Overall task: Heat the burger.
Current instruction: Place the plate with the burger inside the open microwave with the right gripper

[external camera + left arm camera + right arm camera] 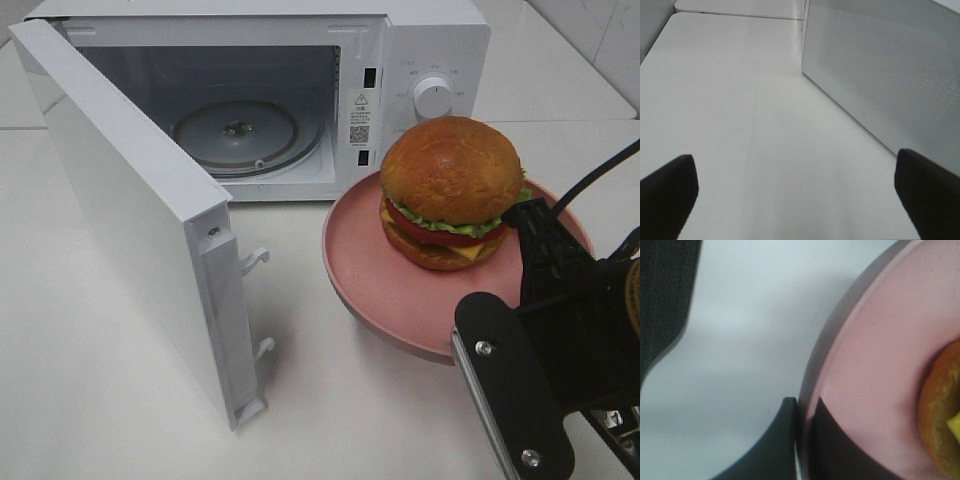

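Beside the open white microwave (440,60), right gripper (805,405) clamps the pink round plate (370,280) by its rim, left gripper (795,192) gapes; carry level lest the tall glossy-bunned burger (450,185) topple.

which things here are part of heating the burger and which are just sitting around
Part of the job:
- burger
- pink plate under it, rim clamped by the right gripper
- microwave, door swung open, glass turntable inside

Not in use:
- left gripper, open over the white table beside the door
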Available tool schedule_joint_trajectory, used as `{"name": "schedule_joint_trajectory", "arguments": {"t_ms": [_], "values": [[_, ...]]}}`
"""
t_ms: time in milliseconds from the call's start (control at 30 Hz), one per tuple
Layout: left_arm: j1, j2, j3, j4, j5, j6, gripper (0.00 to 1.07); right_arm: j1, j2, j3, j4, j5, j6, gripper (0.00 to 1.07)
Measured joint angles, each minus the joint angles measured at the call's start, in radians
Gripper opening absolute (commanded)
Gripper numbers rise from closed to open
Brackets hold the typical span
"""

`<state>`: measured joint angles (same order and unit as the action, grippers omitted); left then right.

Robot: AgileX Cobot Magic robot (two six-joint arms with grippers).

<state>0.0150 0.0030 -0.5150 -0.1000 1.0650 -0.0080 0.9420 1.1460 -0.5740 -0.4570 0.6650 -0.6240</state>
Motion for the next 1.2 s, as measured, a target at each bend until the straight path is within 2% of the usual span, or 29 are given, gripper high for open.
{"name": "schedule_joint_trajectory", "arguments": {"t_ms": [233, 500, 567, 667, 900, 1067, 1200], "values": [[0.0, 0.0, 0.0, 0.0, 0.0, 0.0, 1.0, -0.109, 0.0, 0.0, 0.066, -0.039, -0.181, 0.0], [0.0, 0.0, 0.0, 0.0, 0.0, 0.0, 1.0, -0.238, 0.0, 0.0, 0.21, -0.113, -0.445, 0.0], [0.0, 0.0, 0.0, 0.0, 0.0, 0.0, 1.0, -0.301, 0.0, -0.005, 0.295, -0.111, -0.587, 0.0], [0.0, 0.0, 0.0, 0.0, 0.0, 0.0, 1.0, -0.316, 0.0, -0.009, 0.318, -0.105, -0.628, 0.0], [0.0, 0.0, 0.0, 0.0, 0.0, 0.0, 1.0, -0.404, 0.0, -0.038, 0.476, -0.094, -0.893, 0.0], [0.0, 0.0, 0.0, 0.0, 0.0, 0.0, 1.0, -0.429, 0.0, -0.038, 0.526, -0.08, -0.968, 0.0], [0.0, 0.0, 0.0, 0.0, 0.0, 0.0, 1.0, -0.436, 0.0, -0.038, 0.517, -0.08, -0.976, 0.0]]}}
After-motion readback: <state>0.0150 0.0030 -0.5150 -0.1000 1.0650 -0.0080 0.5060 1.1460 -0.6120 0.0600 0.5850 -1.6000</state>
